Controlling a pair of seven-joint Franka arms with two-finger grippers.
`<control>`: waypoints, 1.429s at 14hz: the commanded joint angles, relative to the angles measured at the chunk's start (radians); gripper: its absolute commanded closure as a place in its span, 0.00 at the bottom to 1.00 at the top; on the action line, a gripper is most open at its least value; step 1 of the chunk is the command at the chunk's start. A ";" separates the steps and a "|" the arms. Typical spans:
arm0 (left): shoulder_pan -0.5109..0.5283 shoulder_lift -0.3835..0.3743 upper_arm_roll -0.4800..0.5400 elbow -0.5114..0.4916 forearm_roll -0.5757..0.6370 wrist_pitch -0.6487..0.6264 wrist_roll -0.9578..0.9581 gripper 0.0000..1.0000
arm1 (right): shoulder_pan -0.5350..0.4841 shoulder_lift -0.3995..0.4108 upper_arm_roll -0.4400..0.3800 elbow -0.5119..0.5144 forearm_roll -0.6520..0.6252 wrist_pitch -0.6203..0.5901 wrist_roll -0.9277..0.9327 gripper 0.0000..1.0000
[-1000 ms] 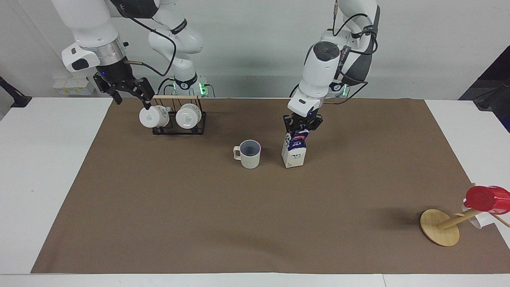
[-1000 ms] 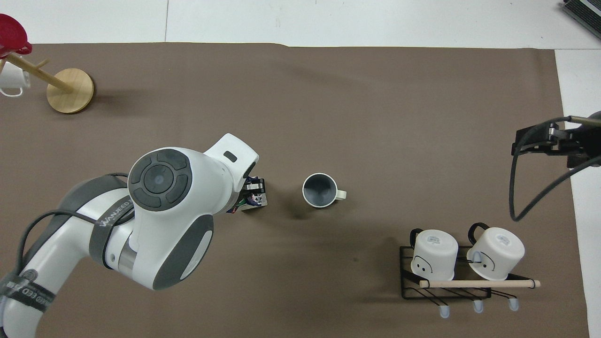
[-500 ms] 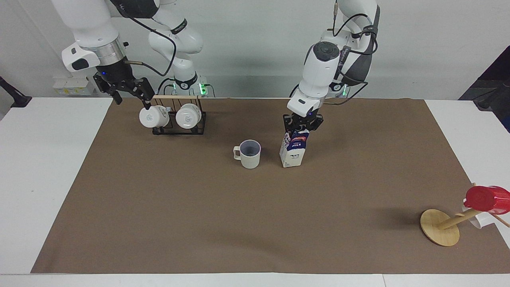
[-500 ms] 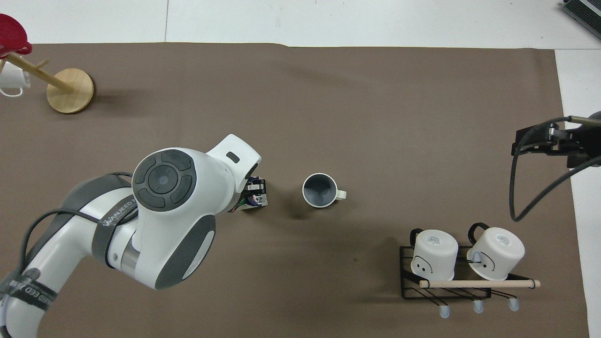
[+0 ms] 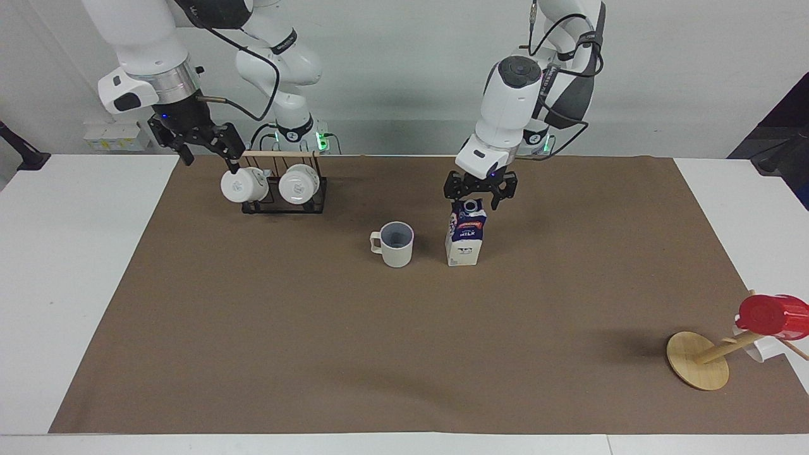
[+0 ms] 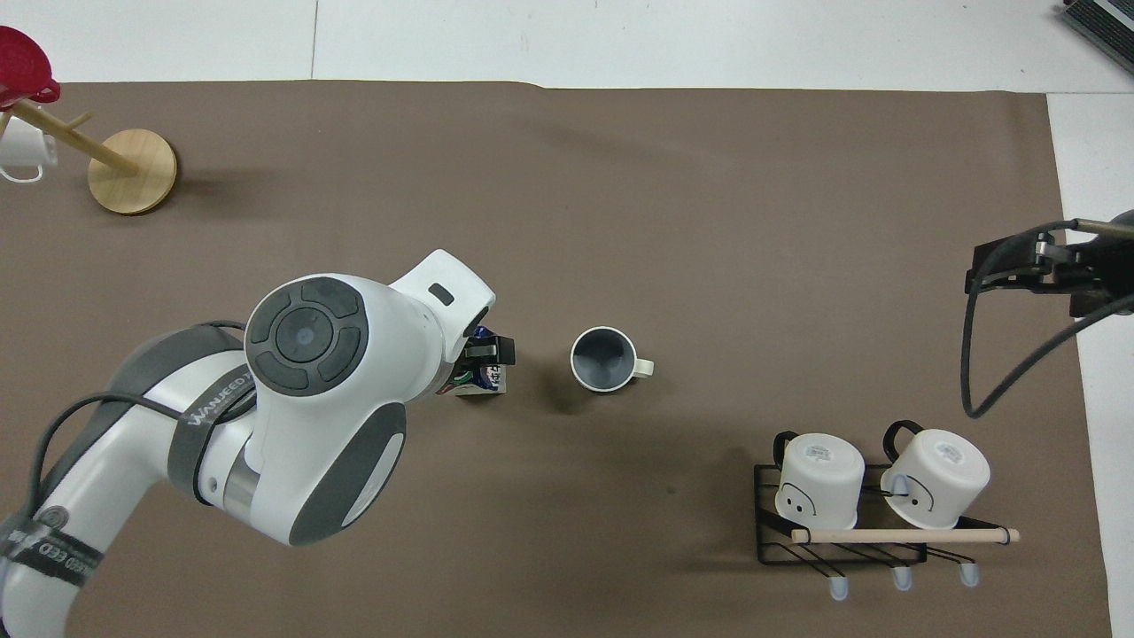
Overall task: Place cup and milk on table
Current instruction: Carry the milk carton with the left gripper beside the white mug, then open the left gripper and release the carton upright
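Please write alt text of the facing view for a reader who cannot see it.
The left claw hangs open just above a small white gable-top milk carton that stands upright on the brown mat of the white table, beside a pale grey-beige mug. The right claw waits open beside a black wire rack holding two white mugs.

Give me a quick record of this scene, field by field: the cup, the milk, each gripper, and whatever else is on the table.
cup: upright on the brown mat, beside the milk
milk: carton upright on the mat, toward the left arm's end from the cup
left gripper: open, just above the carton's top, not holding it
right gripper: open, waiting above the mug rack
mug rack: black wire, two white mugs on it
wooden stand: upright, red cup on it
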State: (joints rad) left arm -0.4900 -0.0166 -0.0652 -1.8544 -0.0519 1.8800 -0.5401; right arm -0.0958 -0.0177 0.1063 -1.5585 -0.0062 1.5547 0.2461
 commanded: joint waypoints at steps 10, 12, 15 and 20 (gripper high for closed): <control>0.266 -0.118 0.025 0.086 0.012 -0.243 0.405 0.00 | -0.015 -0.024 0.006 -0.028 0.020 0.013 -0.016 0.00; 0.287 -0.118 0.030 0.089 0.014 -0.243 0.425 0.00 | -0.016 -0.024 0.006 -0.028 0.020 0.013 -0.016 0.00; 0.330 -0.114 0.028 0.106 0.015 -0.248 0.427 0.00 | -0.015 -0.024 0.006 -0.028 0.020 0.013 -0.016 0.00; 0.361 -0.112 0.028 0.107 0.021 -0.246 0.428 0.00 | -0.038 -0.024 0.001 -0.028 0.014 0.024 -0.011 0.00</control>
State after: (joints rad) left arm -0.1503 -0.1339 -0.0262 -1.7672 -0.0517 1.6565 -0.1234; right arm -0.1011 -0.0178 0.1046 -1.5587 -0.0062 1.5547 0.2461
